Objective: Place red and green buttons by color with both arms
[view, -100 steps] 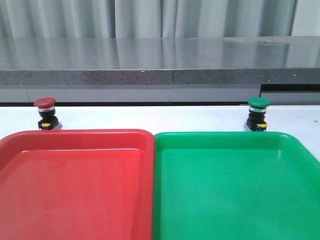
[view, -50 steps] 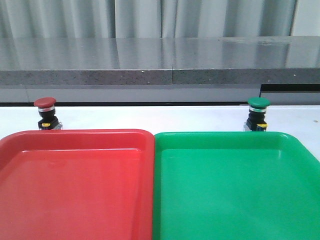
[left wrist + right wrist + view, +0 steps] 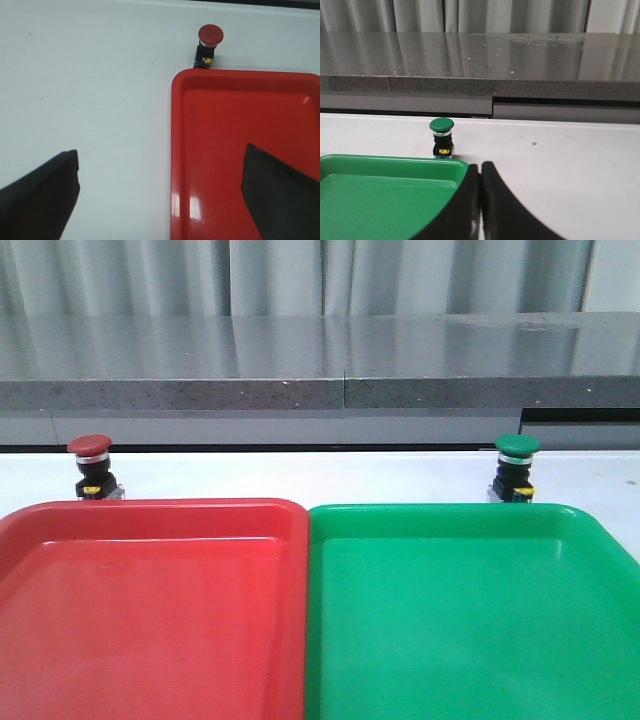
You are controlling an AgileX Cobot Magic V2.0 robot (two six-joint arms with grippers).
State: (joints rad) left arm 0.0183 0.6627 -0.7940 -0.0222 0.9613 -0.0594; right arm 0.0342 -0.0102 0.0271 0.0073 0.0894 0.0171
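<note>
- Surface: a plain white table (image 3: 300,478), matt, with faint marks; behind it a speckled grey stone ledge (image 3: 320,365), and pale vertical curtains (image 3: 280,275) beyond.
- Trays: a glossy red plastic tray (image 3: 150,515) and a glossy green plastic tray (image 3: 450,520) lie side by side, rims touching.
- Red-capped push button (image 3: 91,466), silver ring, black body, yellow tag: upright on the table, just behind the red tray's far left corner.
- Green-capped push button (image 3: 516,466), same build: upright just behind the green tray's far rim, toward the right.
- Left gripper (image 3: 160,190): black fingers spread wide apart, holding nothing; over the red tray's edge.
- Right gripper (image 3: 479,200): black fingers pressed together, empty; near the green tray's corner.
</note>
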